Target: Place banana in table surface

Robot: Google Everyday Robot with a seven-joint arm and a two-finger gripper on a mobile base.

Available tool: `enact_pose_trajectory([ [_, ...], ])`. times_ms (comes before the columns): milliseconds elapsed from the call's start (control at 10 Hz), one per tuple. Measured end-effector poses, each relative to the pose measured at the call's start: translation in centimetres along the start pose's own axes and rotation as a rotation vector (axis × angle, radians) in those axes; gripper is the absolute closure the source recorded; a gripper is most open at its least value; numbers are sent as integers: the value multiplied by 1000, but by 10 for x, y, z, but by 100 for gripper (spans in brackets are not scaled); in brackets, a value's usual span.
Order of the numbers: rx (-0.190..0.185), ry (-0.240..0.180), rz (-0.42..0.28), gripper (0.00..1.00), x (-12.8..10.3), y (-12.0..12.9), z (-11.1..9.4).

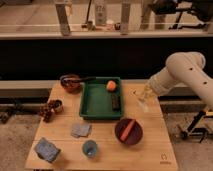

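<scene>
A white robot arm (pixel 186 75) reaches in from the right, cut off by the frame edge. Its gripper (pixel 144 96) hangs over the large light-brown wooden tabletop (pixel 150 150), just right of the green rectangular tray (pixel 95 103). A small pale cream curved banana (pixel 142 103) seems to sit at the gripper's tip, above the wood, with its long axis running steeply down toward the lower left. Its outline melts into the pale gripper, so its ends are hard to make out. Whether the gripper is clamped on it or apart cannot be told. A dark red round bowl (pixel 118 131) holding an orange carrot stick (pixel 128 130) sits nearer the front edge.
</scene>
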State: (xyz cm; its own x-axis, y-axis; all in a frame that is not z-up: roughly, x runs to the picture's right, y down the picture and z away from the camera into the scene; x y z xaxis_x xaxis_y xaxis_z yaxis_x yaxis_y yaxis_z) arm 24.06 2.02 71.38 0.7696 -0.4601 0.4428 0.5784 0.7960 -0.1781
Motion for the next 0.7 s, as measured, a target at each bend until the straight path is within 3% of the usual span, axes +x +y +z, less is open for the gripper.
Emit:
enact_pose_trajectory([
  [500, -1, 3, -4, 98, 34, 23, 34],
  [700, -22, 8, 21, 75, 47, 38, 61],
])
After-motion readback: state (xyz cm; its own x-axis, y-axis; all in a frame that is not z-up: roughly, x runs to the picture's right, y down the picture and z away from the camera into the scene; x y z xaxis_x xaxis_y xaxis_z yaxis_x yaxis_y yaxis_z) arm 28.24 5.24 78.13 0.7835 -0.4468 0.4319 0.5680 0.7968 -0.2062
